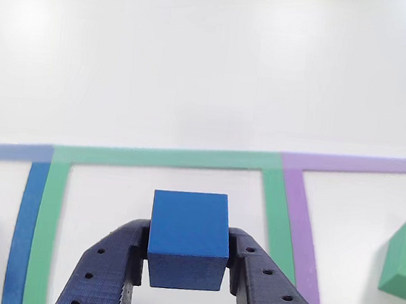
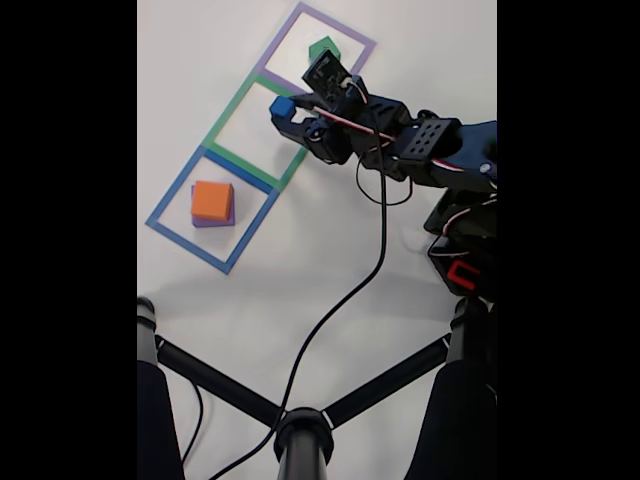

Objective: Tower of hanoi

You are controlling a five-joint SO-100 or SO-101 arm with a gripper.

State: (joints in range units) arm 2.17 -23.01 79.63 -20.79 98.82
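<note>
My gripper is shut on a blue cube, with one dark blue finger on each side of it. In the other view the cube is over the green-outlined square. The fixed view shows the same blue cube in my gripper above the green square, the middle one of three taped squares. A green cube sits in the purple square; it appears at the right edge as the green cube. An orange cube rests on a purple cube inside the blue square.
The white table carries the three squares in a diagonal row. My arm with its cable comes in from the right. A black tripod and its legs occupy the bottom of the fixed view.
</note>
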